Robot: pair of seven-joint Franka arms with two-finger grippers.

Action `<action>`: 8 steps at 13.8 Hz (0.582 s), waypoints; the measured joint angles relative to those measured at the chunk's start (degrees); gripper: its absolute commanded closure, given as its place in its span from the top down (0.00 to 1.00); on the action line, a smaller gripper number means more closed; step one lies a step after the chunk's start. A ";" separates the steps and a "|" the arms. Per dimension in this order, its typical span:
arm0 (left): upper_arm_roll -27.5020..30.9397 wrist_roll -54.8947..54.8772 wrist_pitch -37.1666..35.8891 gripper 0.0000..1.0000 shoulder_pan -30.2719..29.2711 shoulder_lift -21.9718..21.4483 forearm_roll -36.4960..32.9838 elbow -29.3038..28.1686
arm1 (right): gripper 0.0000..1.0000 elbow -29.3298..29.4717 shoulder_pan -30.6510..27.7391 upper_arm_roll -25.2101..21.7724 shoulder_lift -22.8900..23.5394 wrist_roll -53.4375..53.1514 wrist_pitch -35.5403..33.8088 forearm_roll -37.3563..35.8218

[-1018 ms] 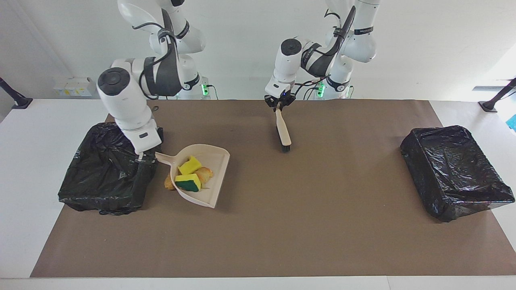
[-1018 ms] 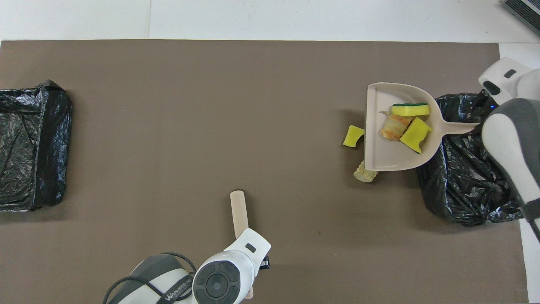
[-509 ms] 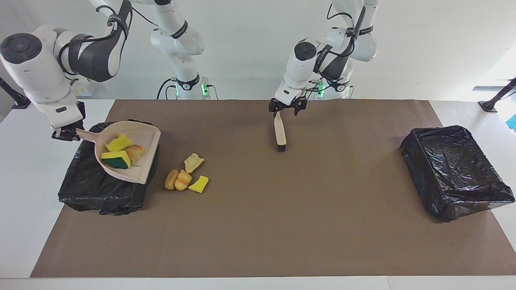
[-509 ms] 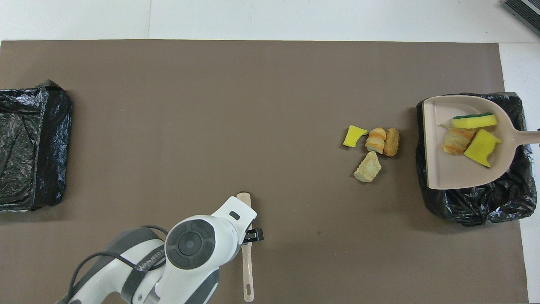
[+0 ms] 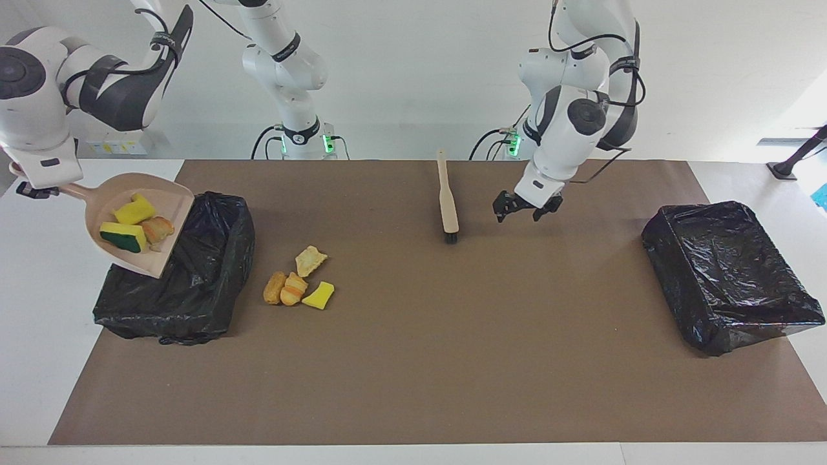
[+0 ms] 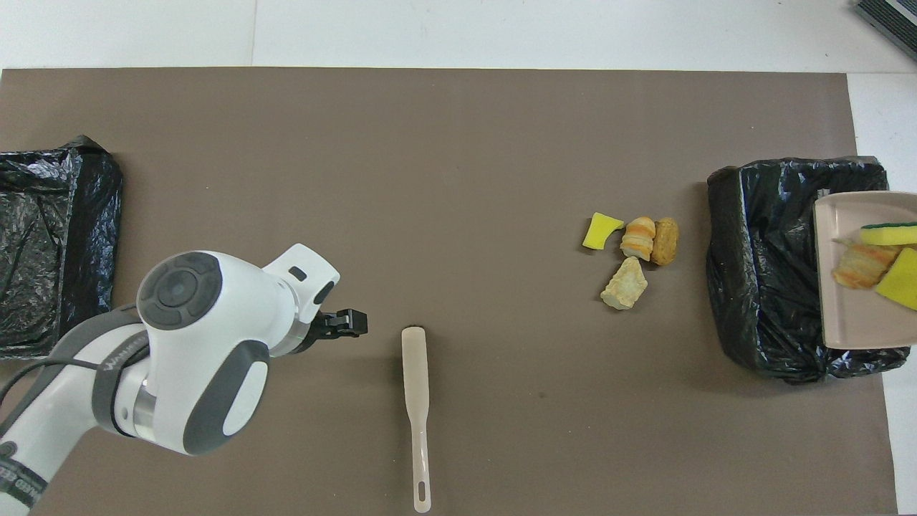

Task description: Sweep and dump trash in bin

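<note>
Colours across the brown mat (image 5: 413, 361)

By the right gripper (image 5: 29, 189), a beige dustpan (image 5: 165, 258) carries yellow sponge chunks (image 5: 134, 210), one green-faced, and an orange-striped bread piece (image 5: 158, 228) over a glossy black-lined bin (image 5: 194, 284). Below the left gripper (image 5: 519, 208) is plain brown mat; beside it lies a beige, dark-bristled brush (image 5: 446, 200).
</note>
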State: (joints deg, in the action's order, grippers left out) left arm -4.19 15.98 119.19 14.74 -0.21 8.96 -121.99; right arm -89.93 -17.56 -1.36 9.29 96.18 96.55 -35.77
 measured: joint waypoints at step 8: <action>-0.09 -9.59 -12.09 1.00 -7.06 5.85 -6.09 20.59 | 0.00 -0.36 7.18 0.77 -0.09 0.32 -1.99 -10.40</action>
State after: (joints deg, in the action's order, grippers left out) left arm -4.28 6.39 107.10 7.69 5.64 2.88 -101.39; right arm -90.29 -10.38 -0.59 9.20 96.50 94.56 -46.17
